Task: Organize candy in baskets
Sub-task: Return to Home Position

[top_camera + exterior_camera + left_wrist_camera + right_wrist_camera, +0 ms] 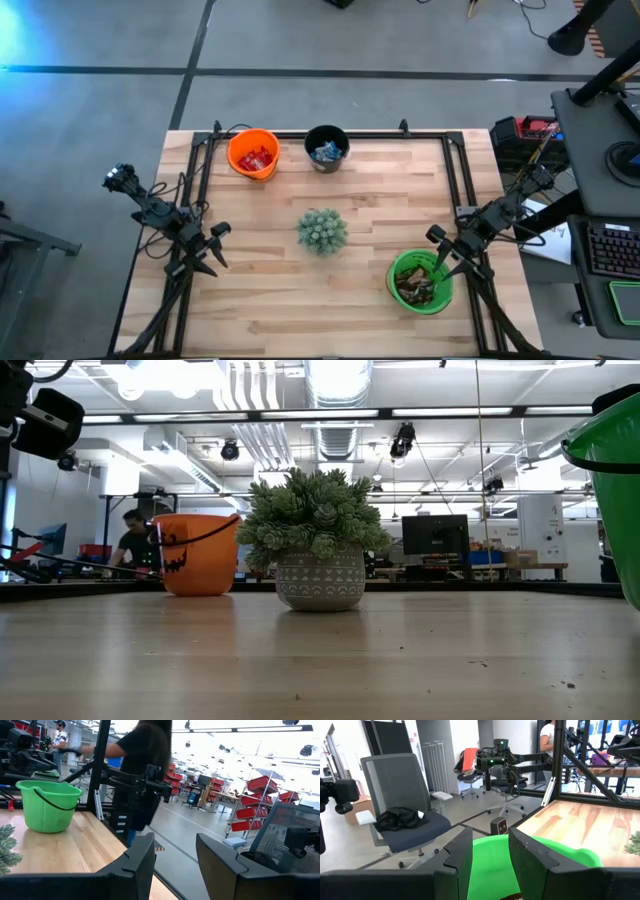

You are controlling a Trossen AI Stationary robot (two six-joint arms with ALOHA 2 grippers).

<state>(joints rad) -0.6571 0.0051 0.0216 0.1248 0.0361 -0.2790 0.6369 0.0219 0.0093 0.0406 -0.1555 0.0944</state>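
— Butcher-block wooden table (300, 310) first: where's the candy?
— Red wrapped bars (256, 158) fill the round orange plastic bucket (240, 160). Blue-and-silver bars (327, 152) sit in the round black bucket (326, 134) beside it, and brown bars (415, 285) lie in the bright green bucket (398, 268).
— Grippers?
— The right gripper (490, 832) hovers at the green bucket's rim, fingers apart, empty. The left gripper (175, 842) is likewise spread (at the table's left edge), well apart from the spiky green potted plant (322, 230).

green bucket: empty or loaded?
Loaded. The high view shows dark brown candy bars piled inside the green bucket; how full it is cannot be told.
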